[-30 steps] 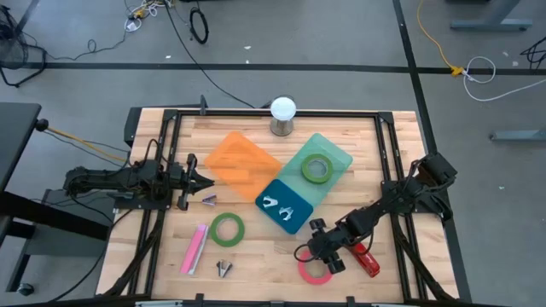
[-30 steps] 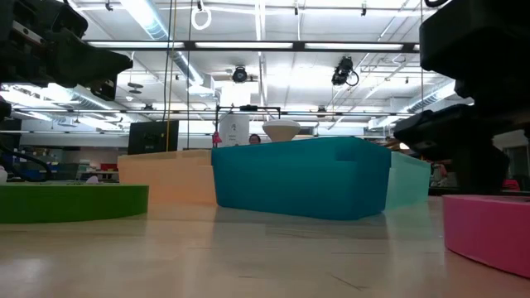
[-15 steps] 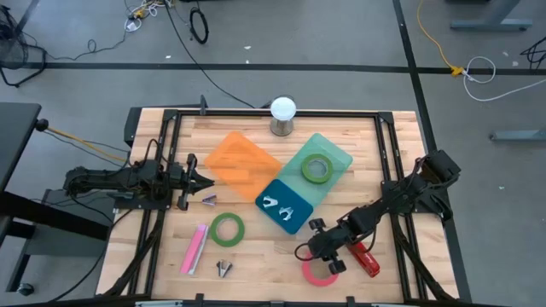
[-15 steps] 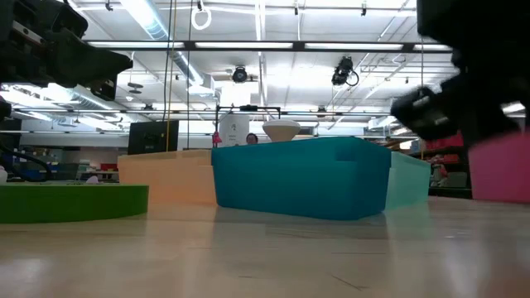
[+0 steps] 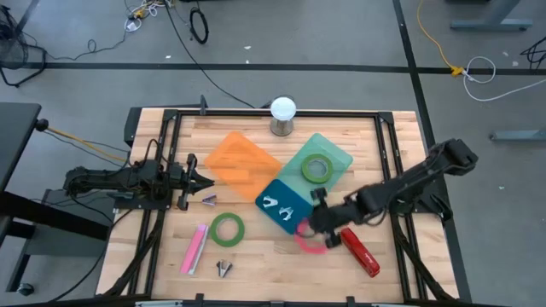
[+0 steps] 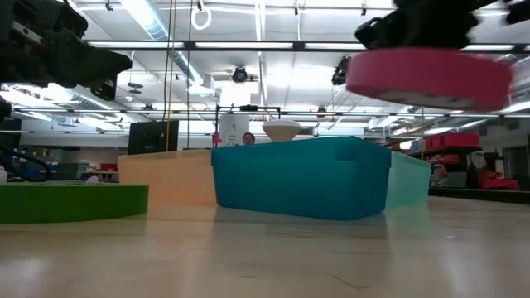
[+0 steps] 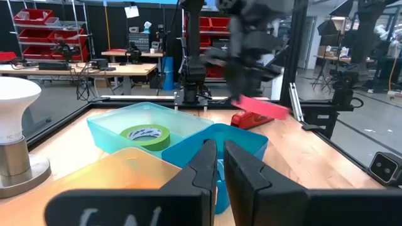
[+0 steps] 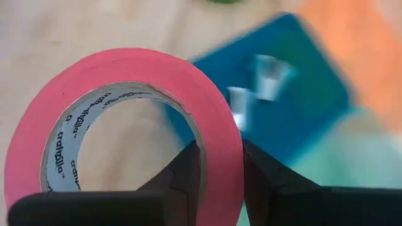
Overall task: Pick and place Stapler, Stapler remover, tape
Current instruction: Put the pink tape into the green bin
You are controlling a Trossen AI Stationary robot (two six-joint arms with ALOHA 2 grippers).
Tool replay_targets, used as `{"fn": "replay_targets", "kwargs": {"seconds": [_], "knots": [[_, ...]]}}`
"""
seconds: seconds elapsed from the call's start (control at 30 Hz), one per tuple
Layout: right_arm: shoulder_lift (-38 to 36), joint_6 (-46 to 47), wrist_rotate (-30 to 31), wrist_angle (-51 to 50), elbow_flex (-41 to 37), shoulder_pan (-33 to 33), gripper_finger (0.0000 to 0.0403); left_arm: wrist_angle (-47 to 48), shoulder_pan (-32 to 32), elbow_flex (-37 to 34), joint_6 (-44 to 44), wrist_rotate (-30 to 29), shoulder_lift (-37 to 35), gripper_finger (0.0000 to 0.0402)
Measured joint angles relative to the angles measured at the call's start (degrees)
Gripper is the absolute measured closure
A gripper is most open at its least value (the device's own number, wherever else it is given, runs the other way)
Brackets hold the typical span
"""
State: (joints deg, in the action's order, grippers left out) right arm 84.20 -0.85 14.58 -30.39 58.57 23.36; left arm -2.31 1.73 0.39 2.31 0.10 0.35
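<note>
My right gripper [image 5: 316, 223] is shut on a pink tape roll [image 5: 308, 242], which hangs in the air just off the near right corner of the dark blue tray [image 5: 294, 220]. The roll also shows in the low view [image 6: 426, 76] and the left wrist view [image 7: 260, 107]. A red stapler [image 5: 360, 252] lies flat on the table to its right. Two staple removers [image 5: 277, 205] lie in the blue tray. My left gripper [image 5: 207, 180] is shut and empty at the table's left, beside the orange tray [image 5: 243, 159]. My right gripper pinches the pink roll's wall [image 8: 220, 141], one finger [image 8: 185, 172] inside the ring and one [image 8: 260, 172] outside. The fingers come from above, slanting in from the table's right. The roll hangs below them, lifted clear of the table and nearly level.
A green tape roll [image 5: 227, 228] lies on the table, another [image 5: 316, 168] in the light teal tray. A pink tool [image 5: 195, 248] and loose staple removers [image 5: 209, 199] [image 5: 223, 269] lie at the near left. A lamp bulb [image 5: 282, 115] stands at the far edge.
My right gripper has risen with the pink tape roll and gone toward the table's far edge and a little left, up to the blue tray. The roll, which lay on the table by the red stapler, is now lifted clear. The stapler has stayed where it was.
</note>
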Motion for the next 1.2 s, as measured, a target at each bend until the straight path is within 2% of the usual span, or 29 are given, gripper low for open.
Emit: {"fn": "replay_targets", "kwargs": {"seconds": [0.17,0.4,0.7,0.83,0.93,1.2], "knots": [[-2.36,-3.17,0.47,-2.42,0.00,-9.06,0.0316,0.00,-0.01,0.01,0.01,-0.01,0.00,0.0369],[-1.83,-7.18,-0.42,-3.84,0.00,-22.09,0.0316,0.00,-0.01,0.02,0.01,-0.02,0.01,0.0369],[-1.37,-4.43,-0.76,-3.70,-2.04,-34.95,0.0316,0.00,-0.01,0.02,0.00,0.00,0.01,0.0369],[-1.37,-1.07,-5.30,-2.01,-3.80,-37.14,0.0316,0.00,-0.01,0.00,0.00,-0.02,0.01,0.0369],[-1.37,0.27,-6.25,0.71,-5.71,-37.14,0.0317,0.00,-0.01,0.02,0.00,-0.02,0.01,0.0369],[-1.37,0.37,-3.50,6.28,-9.89,-35.07,0.0318,0.00,0.01,0.00,0.00,0.00,-0.01,0.0369]]}}
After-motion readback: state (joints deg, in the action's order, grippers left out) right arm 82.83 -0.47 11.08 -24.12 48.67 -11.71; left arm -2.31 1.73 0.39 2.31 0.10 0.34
